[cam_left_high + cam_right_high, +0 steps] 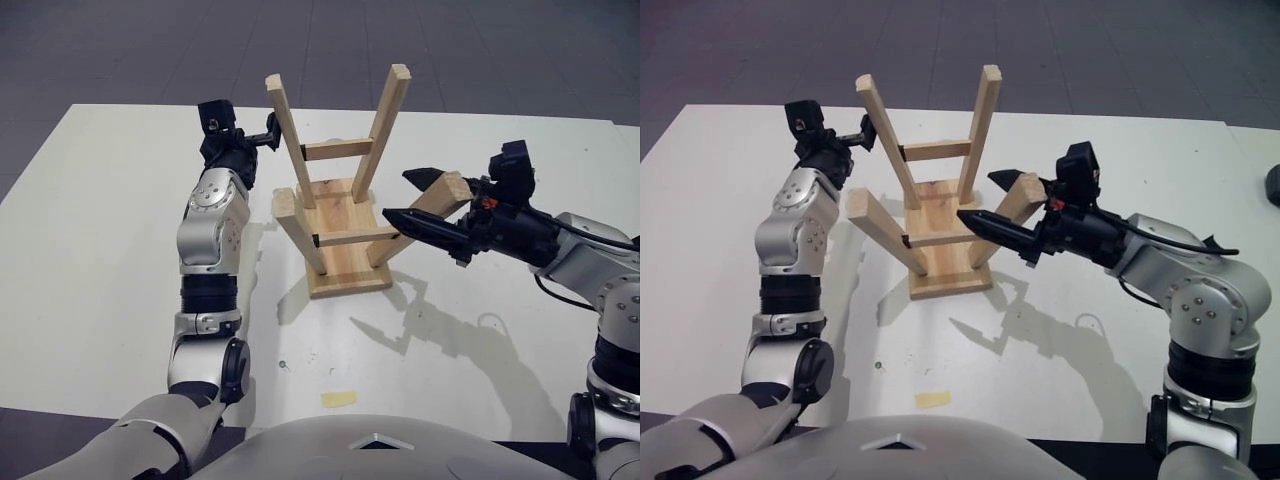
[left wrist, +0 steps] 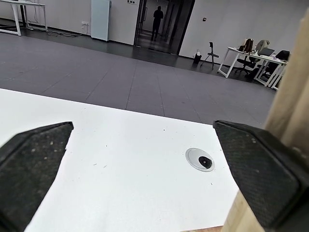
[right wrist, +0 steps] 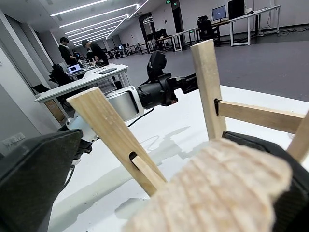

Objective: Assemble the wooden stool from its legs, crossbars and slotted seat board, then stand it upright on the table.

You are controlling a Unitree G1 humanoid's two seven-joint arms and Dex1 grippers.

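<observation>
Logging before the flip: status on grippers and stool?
Left gripper open beside far-left leg. Right gripper open, straddling near-right leg end. Stool looks assembled, upside down, seat on table. Nothing blocking.

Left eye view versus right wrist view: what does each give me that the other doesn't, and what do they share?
Left eye view: the upside-down stool's seat board flat on the table, plus a tape scrap near the front edge. Right wrist view: desks in the room behind. Both: the right gripper, fingers open astride the end of the near leg, and the left gripper open beside the far leg.
</observation>
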